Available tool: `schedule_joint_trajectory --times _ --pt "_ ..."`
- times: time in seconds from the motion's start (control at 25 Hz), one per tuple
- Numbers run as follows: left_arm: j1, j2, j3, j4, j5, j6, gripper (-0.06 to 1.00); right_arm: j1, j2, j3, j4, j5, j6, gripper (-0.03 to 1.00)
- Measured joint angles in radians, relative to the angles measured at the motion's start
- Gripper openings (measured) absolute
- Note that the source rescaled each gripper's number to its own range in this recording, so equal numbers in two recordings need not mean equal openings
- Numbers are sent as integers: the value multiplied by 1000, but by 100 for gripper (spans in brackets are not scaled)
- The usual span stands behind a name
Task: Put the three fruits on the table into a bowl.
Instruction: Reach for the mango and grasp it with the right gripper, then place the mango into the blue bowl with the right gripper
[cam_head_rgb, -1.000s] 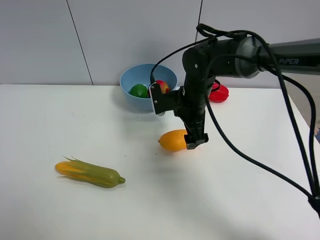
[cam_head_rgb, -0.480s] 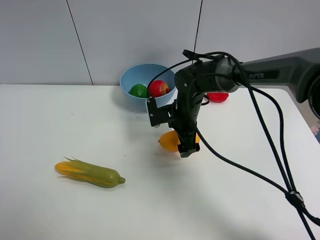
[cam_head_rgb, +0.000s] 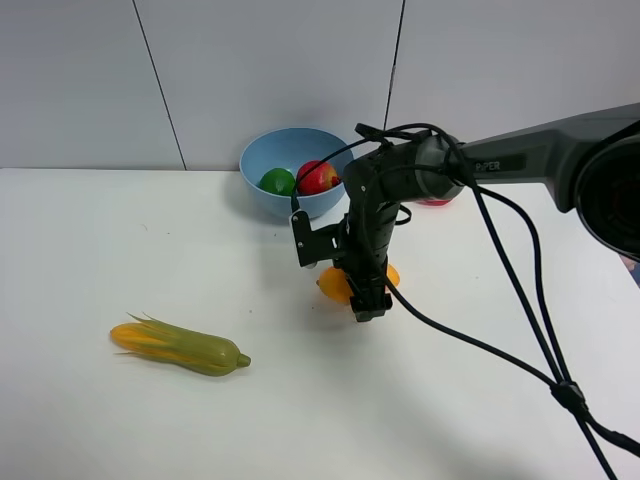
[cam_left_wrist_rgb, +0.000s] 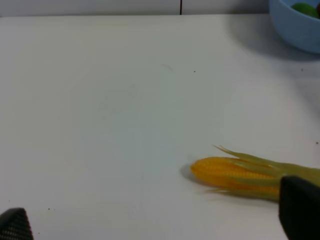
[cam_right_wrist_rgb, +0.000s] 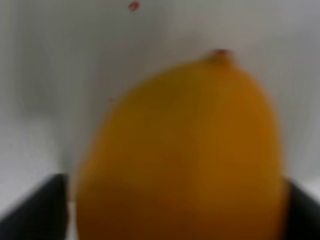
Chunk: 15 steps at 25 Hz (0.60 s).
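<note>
One white table (cam_head_rgb: 120, 250) is spread across the whole scene, and over its right side one dark arm (cam_head_rgb: 520, 150) is seen reaching in, cables looped around it. At the back of the table, against the wall, one light blue bowl (cam_head_rgb: 268, 196) is set upright, and two of the three fruits are counted inside it: one red pomegranate (cam_head_rgb: 318, 177) on the right and one green lime (cam_head_rgb: 277, 181) just beside it on the left. One corn cob (cam_head_rgb: 180, 346) is laid flat towards the front left, well apart from everything else, its husk tips turned to the left. The third fruit, one orange mango (cam_head_rgb: 333, 284), is found on the table in front of the bowl, outside it, partly covered by the right gripper (cam_head_rgb: 368, 300), which is pointed straight down over it. In the right wrist view the mango (cam_right_wrist_rgb: 180, 160) is shown blurred and filling nearly the whole frame, with two dark fingers (cam_right_wrist_rgb: 30, 210) placed one on each flank and spread to the fruit's full width; whether the fruit is actually being squeezed cannot be told. Only a sliver of one red pepper (cam_head_rgb: 435, 201) is glimpsed behind the arm. The left gripper (cam_left_wrist_rgb: 157, 225) is held high over bare table with its jaws wide and nothing between them, the corn cob appearing close to one of its fingertips (cam_left_wrist_rgb: 300, 215) in the left wrist view.
</note>
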Motion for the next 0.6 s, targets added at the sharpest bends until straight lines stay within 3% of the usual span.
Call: schedule_joint_trajectory --times 0.04,0.16,0.28,0.4,0.6 --pt "0 0 0 0 0 0 99 0 -1 0 3 2 2 6" --pt "0 0 0 0 0 0 99 0 -25 0 6 22 17 6" --pt "0 0 0 0 0 0 99 0 -87 0 7 19 129 6" --pt "0 0 0 0 0 0 99 0 -169 0 7 -42 342 6" --pt "0 0 0 0 0 0 99 0 -259 0 -8 -286 762 6"
